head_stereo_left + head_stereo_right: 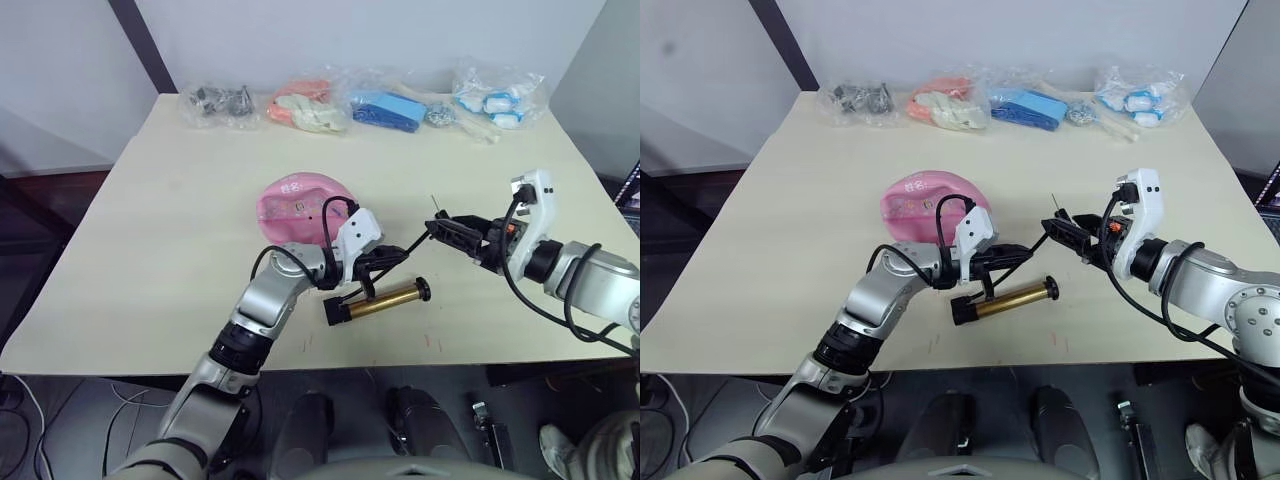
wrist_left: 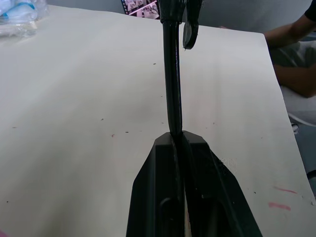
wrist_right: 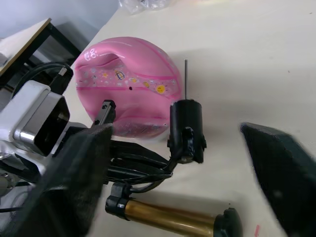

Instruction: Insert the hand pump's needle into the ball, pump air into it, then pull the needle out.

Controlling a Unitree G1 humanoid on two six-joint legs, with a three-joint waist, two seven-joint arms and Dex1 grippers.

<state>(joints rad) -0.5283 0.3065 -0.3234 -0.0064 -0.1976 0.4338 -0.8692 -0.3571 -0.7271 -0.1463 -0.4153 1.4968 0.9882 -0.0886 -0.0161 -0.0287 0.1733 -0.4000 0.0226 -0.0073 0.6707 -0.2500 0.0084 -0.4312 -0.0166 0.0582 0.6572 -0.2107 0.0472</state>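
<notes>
Hand pump (image 1: 378, 300) lying flat on pale table (image 1: 150, 250), near front edge, just in front of left gripper. Long axis running roughly left-right across table, slightly slanted: black T-handle end (image 1: 336, 311) toward robot's left and a bit nearer, other black cap (image 1: 424, 290) toward right. Gold-bronze barrel resting on the surface, touching neither pincer.

Thin black hose (image 1: 405, 249) arcing up off table from left pincer across to right pincer. Left gripper (image 2: 180, 143) pressed together on the hose, fingers (image 2: 163, 187) closed with hose pinched between tips, hose leading straight away from them in left wrist view.

Right gripper (image 1: 447, 231) hovering above table, right of the pump. Black fitting (image 3: 186, 129) seen between its fingers (image 3: 276, 168) in right wrist view, with wide gaps on both sides there; gripper open, fitting not clamped. Needle (image 3: 186, 79) sticking straight out of fitting, thin pin pointing up and away from robot, off the table, tip aimed toward far side, beside the ball but not touching it.

Ball (image 1: 298, 207) pink, caved-in, sitting mid-table behind left gripper, black valve dot (image 3: 130, 88) visible on upper face, well apart from needle tip.

Row of bagged items (image 1: 360, 105) along far edge. Person's arm (image 2: 291, 54) past table edge in left wrist view.
</notes>
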